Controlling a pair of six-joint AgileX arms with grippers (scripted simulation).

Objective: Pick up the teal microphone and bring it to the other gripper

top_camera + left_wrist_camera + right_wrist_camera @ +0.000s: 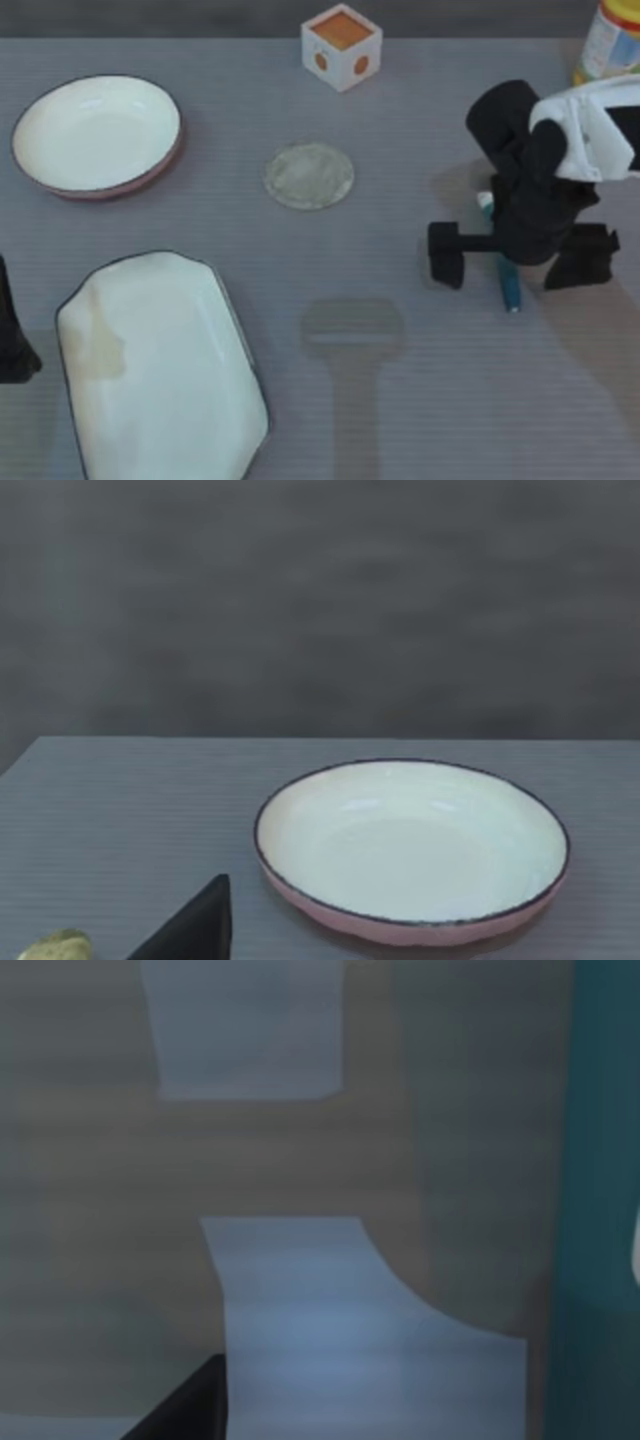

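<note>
Right gripper (516, 256) sits over the teal microphone (511, 288), so most of the mic is hidden in top view: only a bit of white head behind the arm and the lower handle tip show. Can't tell if fingers touch it. Right wrist view: mic (600, 1200) is a teal strip cut off by the edge, w/ a white sliver at the border; rest is blurred table, one dark finger (190, 1405) cut off. Left gripper (15, 335) mostly out of top view at the table's left edge; left wrist view shows one black finger (195, 930) only, so its state is unclear. Yellow jar (610, 40) cut off at top-right corner, label unreadable. Yellowish lump (55, 947) cut off, unidentifiable.
</note>
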